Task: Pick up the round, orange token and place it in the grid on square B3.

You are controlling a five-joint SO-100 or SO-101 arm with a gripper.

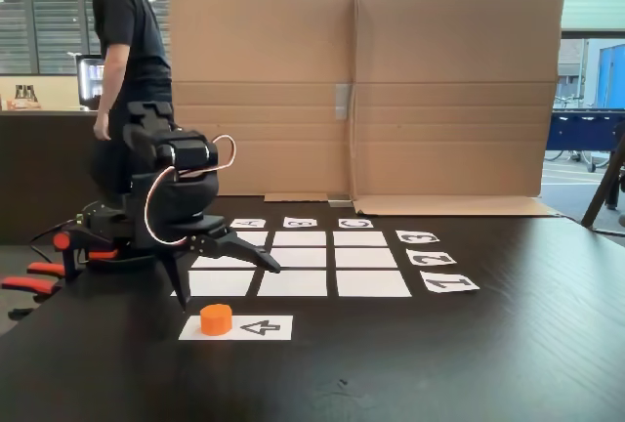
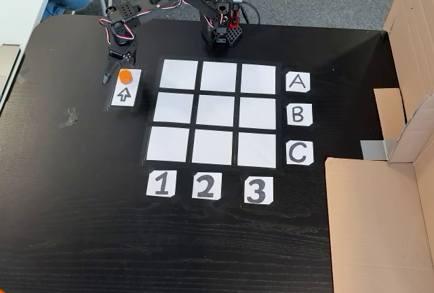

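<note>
The gripper (image 2: 114, 69) is hovering with jaws spread apart over the token (image 2: 125, 75), which is sitting on the arrow card (image 2: 125, 92) near the counter's (image 2: 81, 239) edge, looking light, rigid, best pinched across its round sides.

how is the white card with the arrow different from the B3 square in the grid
The arrow card has a black arrow printed on it; square B3 is blank. The arrow card carries the orange token; square B3 carries nothing. The arrow card lies alone left of the grid in the overhead fixed view, near the hand; B3 sits in the middle row's right column. Both are flat white paper.
</note>
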